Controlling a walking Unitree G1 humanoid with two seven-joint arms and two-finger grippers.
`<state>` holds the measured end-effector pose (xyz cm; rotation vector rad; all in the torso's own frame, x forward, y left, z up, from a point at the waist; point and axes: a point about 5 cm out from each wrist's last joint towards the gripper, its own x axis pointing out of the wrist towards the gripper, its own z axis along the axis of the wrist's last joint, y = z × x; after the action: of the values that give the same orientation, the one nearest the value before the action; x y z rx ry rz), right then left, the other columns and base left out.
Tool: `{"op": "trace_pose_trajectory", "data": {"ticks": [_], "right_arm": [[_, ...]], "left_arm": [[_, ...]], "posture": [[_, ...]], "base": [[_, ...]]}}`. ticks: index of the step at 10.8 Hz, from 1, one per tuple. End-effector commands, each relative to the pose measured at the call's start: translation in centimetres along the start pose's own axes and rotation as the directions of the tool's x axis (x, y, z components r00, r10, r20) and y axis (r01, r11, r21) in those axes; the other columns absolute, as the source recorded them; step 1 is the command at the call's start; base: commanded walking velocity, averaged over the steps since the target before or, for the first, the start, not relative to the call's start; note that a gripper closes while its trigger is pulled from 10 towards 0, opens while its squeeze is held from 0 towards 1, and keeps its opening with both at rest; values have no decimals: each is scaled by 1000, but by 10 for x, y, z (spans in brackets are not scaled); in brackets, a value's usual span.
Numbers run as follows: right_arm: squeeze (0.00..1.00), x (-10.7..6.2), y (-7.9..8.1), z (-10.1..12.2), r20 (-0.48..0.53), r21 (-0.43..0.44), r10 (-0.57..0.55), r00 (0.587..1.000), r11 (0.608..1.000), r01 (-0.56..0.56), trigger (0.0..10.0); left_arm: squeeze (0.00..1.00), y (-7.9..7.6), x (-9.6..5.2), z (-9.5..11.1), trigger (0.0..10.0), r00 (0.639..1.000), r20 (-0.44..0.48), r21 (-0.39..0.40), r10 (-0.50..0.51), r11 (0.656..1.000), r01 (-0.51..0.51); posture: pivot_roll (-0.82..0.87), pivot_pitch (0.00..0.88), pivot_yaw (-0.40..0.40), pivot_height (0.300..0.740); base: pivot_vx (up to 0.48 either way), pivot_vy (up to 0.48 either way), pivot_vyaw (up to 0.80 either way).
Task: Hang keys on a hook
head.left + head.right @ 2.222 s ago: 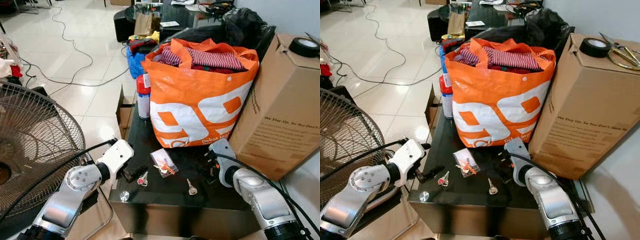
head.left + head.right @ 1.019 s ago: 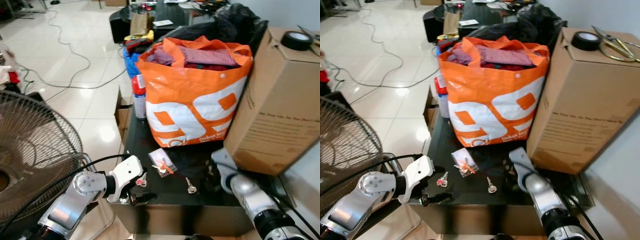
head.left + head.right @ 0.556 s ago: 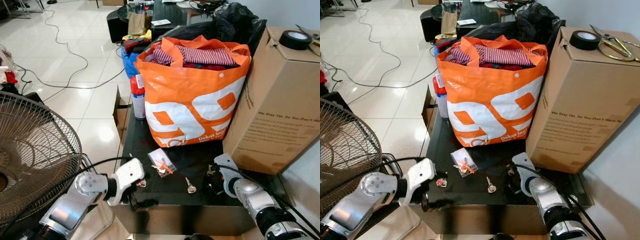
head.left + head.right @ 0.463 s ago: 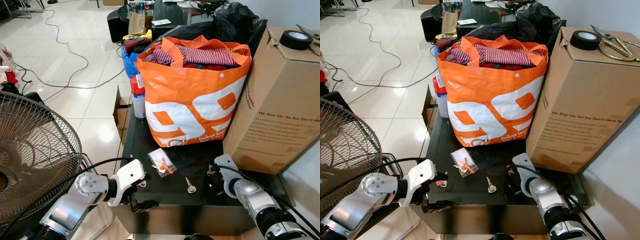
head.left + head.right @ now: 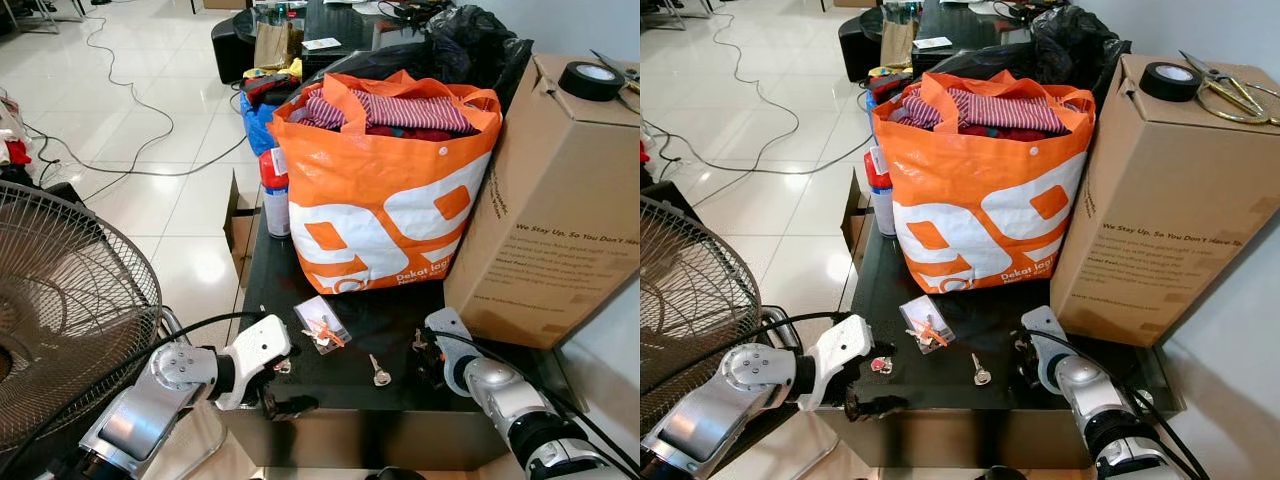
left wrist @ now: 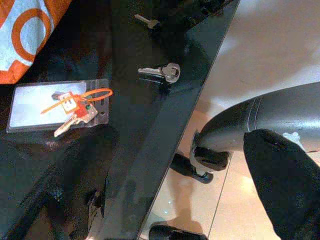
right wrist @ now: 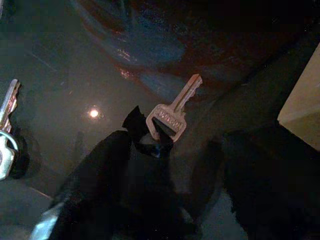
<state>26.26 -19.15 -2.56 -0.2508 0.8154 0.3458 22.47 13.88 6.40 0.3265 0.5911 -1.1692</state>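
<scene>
On the black glass table [image 5: 280, 275], in front of the orange bag [image 5: 385, 190], lie a clear pouch with keys [image 5: 323, 325] and a single silver key [image 5: 380, 375]. The left gripper [image 5: 280, 405] hangs at the table's front edge; its fingers seem spread. The right gripper [image 7: 165, 155] rests on the table beside the cardboard box [image 5: 550, 200], a key [image 7: 172, 114] just before its fingertips; I cannot tell whether they are pinching it.

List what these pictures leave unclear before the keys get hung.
- Right gripper: the dark wrist view hides whether its fingers grip the brass key.
- Left gripper: fingers at the table edge, black on black; their state is unreadable.
- Tagged keys on the clear sleeve: tag writing too small.
</scene>
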Motion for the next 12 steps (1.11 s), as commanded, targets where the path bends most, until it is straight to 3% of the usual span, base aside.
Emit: {"op": "trace_pose_trajectory", "data": {"ticks": [1, 12], "right_arm": [[0, 1, 0, 6, 24, 0, 4, 1000, 1000, -4, 0], [0, 0, 0, 3, 35, -10, 10, 999, 1000, -10, 0]], "left_arm": [[0, 1, -3, 4, 10000, 1000, 10, 3, 8, 1000, -8], [0, 1, -2, 9, 10000, 1000, 4, 10, -9, 1000, 9]], "posture": [[-122, 0, -1, 740], [-130, 0, 12, 740]], "base": [[0, 0, 0], [0, 0, 0]]}}
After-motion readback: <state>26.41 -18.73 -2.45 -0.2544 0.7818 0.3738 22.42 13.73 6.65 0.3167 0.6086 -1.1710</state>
